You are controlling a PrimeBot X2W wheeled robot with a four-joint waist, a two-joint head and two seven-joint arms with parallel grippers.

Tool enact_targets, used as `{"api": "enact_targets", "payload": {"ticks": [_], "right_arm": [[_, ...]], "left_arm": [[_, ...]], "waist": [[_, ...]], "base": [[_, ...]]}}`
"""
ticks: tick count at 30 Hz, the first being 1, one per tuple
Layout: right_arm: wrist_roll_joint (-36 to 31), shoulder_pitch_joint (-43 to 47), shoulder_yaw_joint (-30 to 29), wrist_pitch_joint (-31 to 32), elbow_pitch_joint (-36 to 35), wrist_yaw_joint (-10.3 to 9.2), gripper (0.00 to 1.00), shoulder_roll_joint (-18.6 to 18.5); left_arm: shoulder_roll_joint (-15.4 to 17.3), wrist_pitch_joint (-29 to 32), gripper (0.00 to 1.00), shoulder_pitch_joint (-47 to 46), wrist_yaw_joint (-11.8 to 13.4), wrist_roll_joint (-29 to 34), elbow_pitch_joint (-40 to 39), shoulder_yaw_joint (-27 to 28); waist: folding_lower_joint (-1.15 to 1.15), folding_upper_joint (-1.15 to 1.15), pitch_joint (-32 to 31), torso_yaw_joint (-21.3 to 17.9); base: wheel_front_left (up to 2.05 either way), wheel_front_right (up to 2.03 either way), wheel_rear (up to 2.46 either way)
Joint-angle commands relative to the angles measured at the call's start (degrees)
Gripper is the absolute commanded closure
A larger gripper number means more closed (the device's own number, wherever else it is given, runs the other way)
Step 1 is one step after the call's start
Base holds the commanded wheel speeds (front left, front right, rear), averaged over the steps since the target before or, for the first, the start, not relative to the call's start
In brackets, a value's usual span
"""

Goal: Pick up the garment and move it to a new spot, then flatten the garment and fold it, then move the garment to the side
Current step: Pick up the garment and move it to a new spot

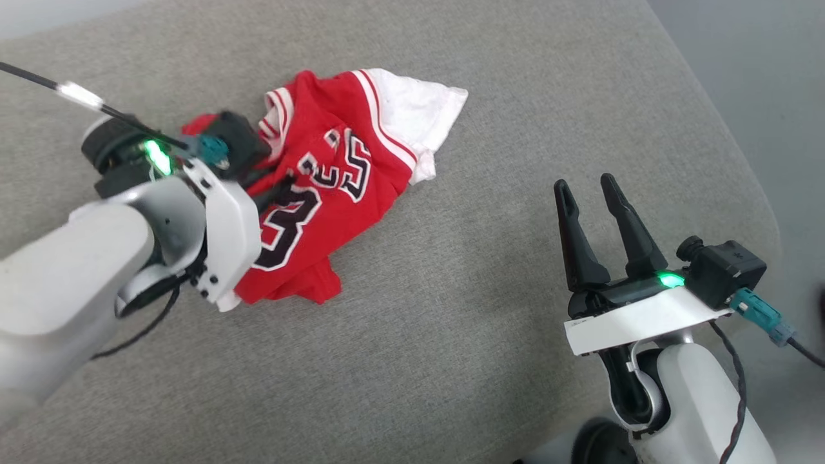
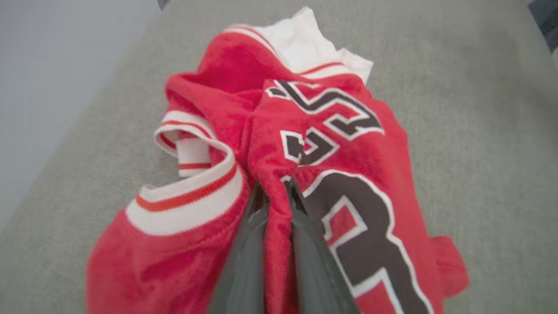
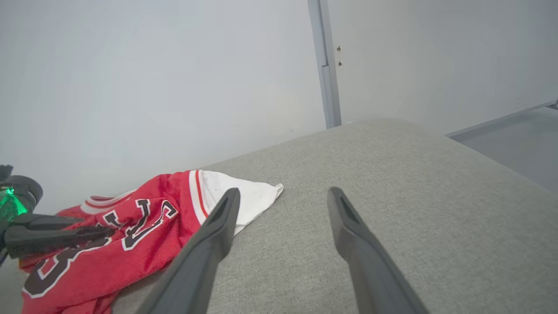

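Plainly, from the head camera, the red shirt [image 1: 335, 187] lies crumpled on the grey surface [image 1: 451, 361], numbers up, with one white sleeve at its far end. The left tool [image 1: 283, 187] reaches in over the shirt's left edge, its forearm covering that side. The right tool [image 1: 585, 183] hangs well to the right of the shirt, fingers spread wide and holding nothing.

From the left wrist, the two fingers are nearly together with a ridge of red cloth pinched between them, just beside the striped collar and at the edge of the big number. It looks like a thin fold rather than a thick bunch.

From the right wrist, the open fingers point past the shirt's white sleeve toward a pale wall [image 3: 152, 87].

For the pick-up, I judge a slow, straight lift best, so the thin pinch does not slip. The hem should clear the surface before any sideways carry, with the right tool held off the shirt until spreading starts.
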Motion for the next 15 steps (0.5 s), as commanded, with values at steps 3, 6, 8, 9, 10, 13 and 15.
{"api": "enact_targets", "payload": {"ticks": [3,6,8,9,10,13,15], "right_arm": [[1.9,0.2,0.3,-0.3,-0.9,0.01,0.0,0.0],[3.0,0.4,0.8,-0.3,-1.3,0.01,0.0,0.0],[3.3,0.4,1.0,-0.3,-1.4,0.01,0.0,0.0],[3.6,0.5,1.1,-0.3,-1.5,0.01,0.0,0.0],[3.8,0.5,1.2,-0.3,-1.6,0.01,0.0,0.0],[4.4,0.6,1.5,-0.3,-1.9,0.01,0.0,0.0],[4.6,0.8,1.8,-0.3,-2.1,0.01,0.0,0.0]], "left_arm": [[0.0,4.9,1.0,2.4,0.1,2.6,0.6,0.0],[0.0,8.6,1.0,3.7,0.1,3.3,1.7,-0.3],[0.2,10.0,1.0,4.3,0.1,3.6,2.2,-0.4],[0.4,11.1,1.0,4.6,0.1,3.9,2.6,-0.6],[0.7,12.0,1.0,4.8,0.1,3.8,3.3,-0.7],[1.7,14.4,1.0,5.9,0.2,3.5,4.8,-1.2],[2.5,15.2,1.0,6.4,0.2,3.2,5.4,-1.3]], "waist": [[0.0,0.0,2.2,-2.0],[0.0,0.0,3.3,-3.4],[0.0,0.0,3.7,-3.8],[0.0,0.0,4.0,-4.2],[0.0,0.0,4.3,-4.6],[0.0,0.0,4.8,-5.5],[0.0,0.0,4.8,-5.8]], "base": [[0.0,0.0,0.0],[0.0,0.0,0.0],[0.0,0.0,0.0],[0.0,0.0,0.0],[0.0,0.0,0.0],[0.0,0.0,0.0],[0.0,0.0,0.0]]}}
